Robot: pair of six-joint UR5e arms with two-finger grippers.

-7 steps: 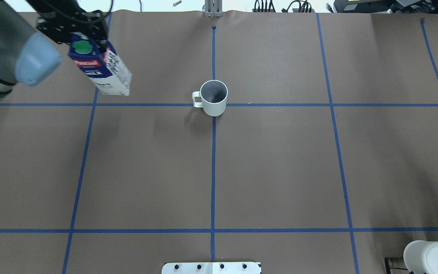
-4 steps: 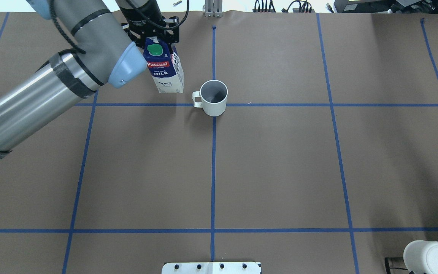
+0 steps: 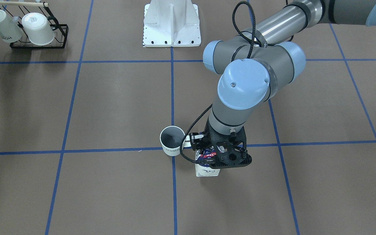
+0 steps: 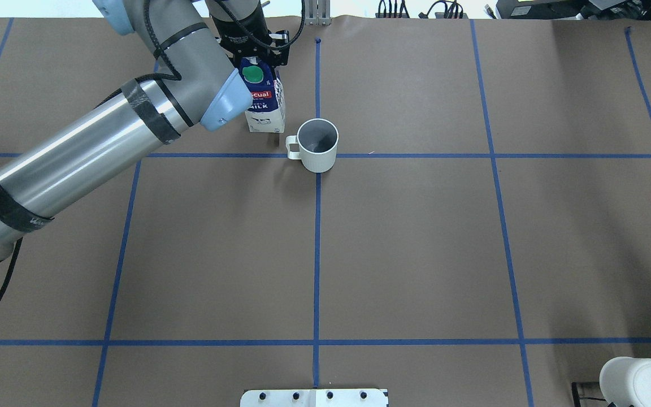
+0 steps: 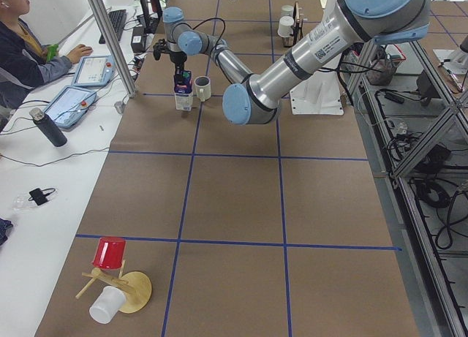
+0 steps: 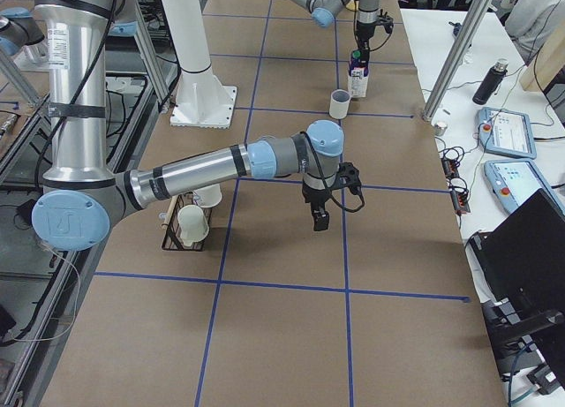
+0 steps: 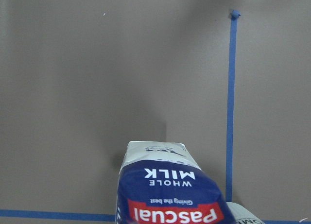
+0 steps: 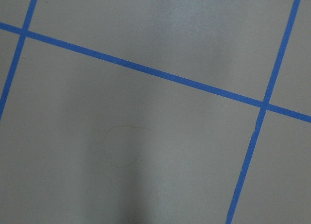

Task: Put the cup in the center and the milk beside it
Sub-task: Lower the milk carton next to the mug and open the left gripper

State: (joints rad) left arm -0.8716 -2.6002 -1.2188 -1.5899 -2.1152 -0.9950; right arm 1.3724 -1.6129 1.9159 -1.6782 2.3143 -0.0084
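Milk is upright just beside the cup, which sits on the centre crossing; my left fingers pinch its gable top. Light, thin card dents easily, so hold high, gently

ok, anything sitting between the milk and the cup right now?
No separate object. In the overhead view, only the handle of the cup points toward the milk, with a sliver of bare brown paper between them.
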